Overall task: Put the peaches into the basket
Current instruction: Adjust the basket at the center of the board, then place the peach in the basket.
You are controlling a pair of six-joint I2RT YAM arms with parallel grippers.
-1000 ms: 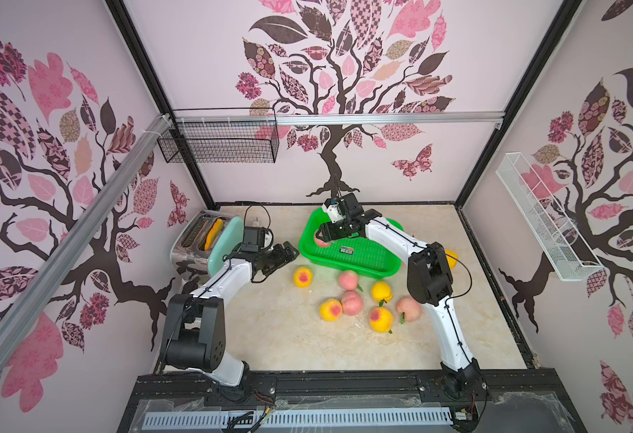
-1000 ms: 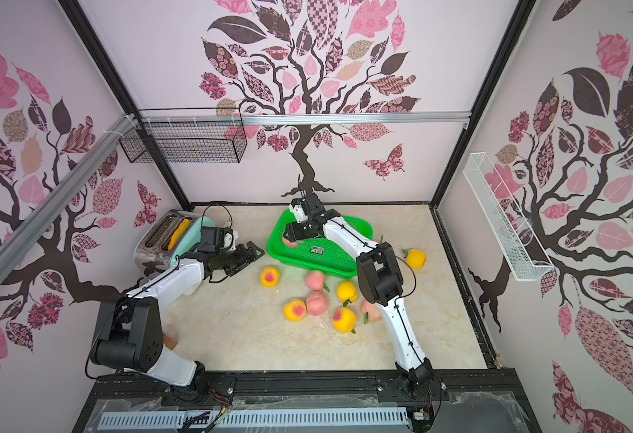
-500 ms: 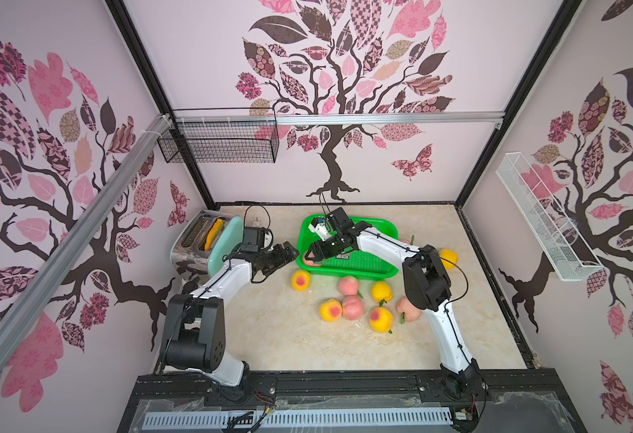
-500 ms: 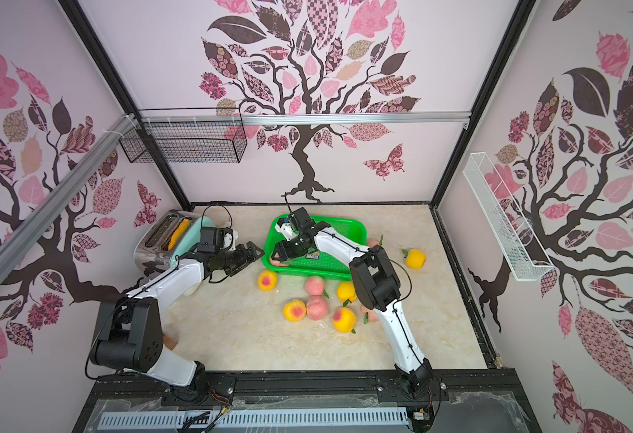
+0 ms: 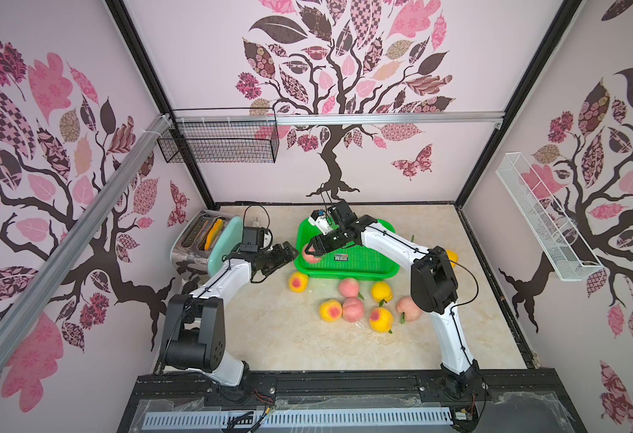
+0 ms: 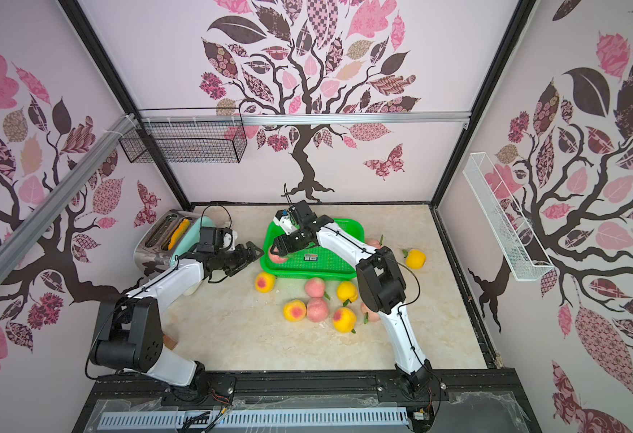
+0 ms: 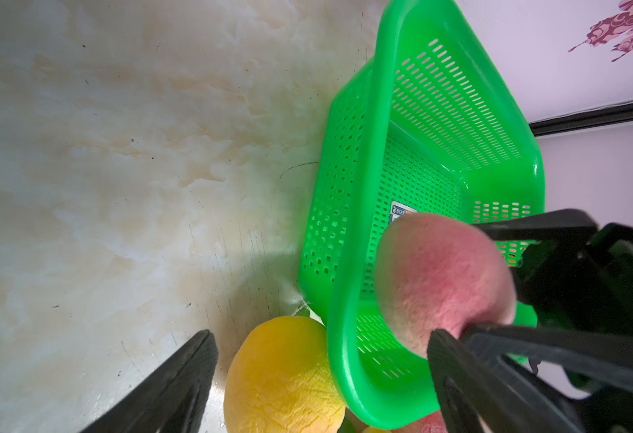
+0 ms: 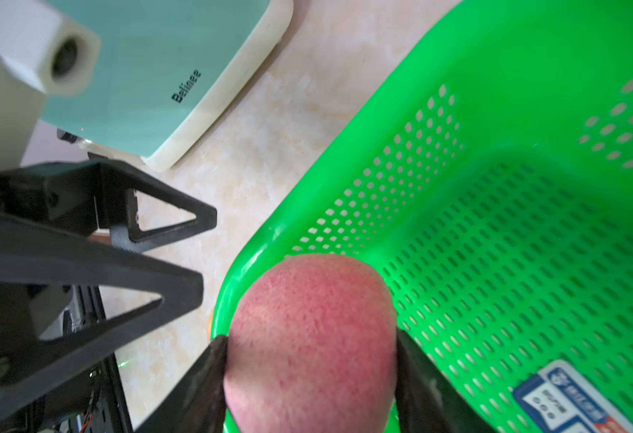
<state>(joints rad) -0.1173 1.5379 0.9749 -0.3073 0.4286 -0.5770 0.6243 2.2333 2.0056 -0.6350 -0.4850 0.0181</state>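
Pink and fuzzy, the peach (image 8: 311,337) we carry is clamped between the fingers of the right end effector (image 5: 313,252). It hangs over the near left corner of the green basket (image 5: 363,262), above the rim rather than well inside. Apart from its label sticker (image 5: 342,257), the basket looks empty.

If we let go here, we judge the peach could strike the rim and roll out onto the counter (image 5: 307,345), towards the yellow peach (image 5: 298,282) lying just outside that corner. The left end effector (image 5: 281,258) stands wide and empty just left of the basket, so a sideways move risks a knock between the two.

The other loose peaches (image 5: 353,309) cluster near the basket's front. We cannot tell whether the held fruit touches the mesh, and the right arm's elbow (image 5: 433,285) partly hides two peaches.
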